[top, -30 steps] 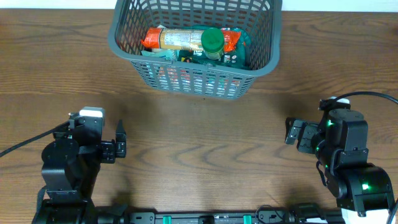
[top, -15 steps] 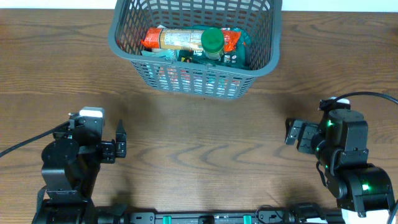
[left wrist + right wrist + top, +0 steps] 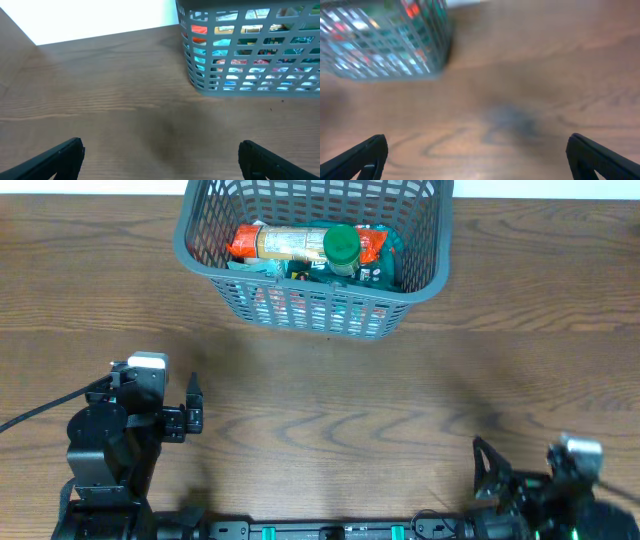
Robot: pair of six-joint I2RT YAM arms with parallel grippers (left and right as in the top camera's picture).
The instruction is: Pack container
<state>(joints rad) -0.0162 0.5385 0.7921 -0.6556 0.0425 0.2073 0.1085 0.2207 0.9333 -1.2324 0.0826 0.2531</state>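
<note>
The dark grey slotted container (image 3: 205, 258) stands at the far middle of the table. It holds an orange-ended packet (image 3: 290, 243), a green-capped item (image 3: 341, 248) and teal packets. It also shows in the left wrist view (image 3: 192, 75) and, blurred, in the right wrist view (image 3: 440, 45). My left gripper (image 3: 193, 410) is open and empty at the near left, far from the container; it also shows in the left wrist view (image 3: 161, 157). My right gripper (image 3: 482, 470) is open and empty at the near right edge; it also shows in the right wrist view (image 3: 476, 156).
The wooden table (image 3: 330, 400) lies between the arms and the container. A white wall strip (image 3: 100, 17) runs behind the table's far edge. A black cable (image 3: 40, 412) trails from the left arm.
My right arm has pulled back toward the near edge of the table, and its view is blurred by motion. The left arm and the container have not moved.
</note>
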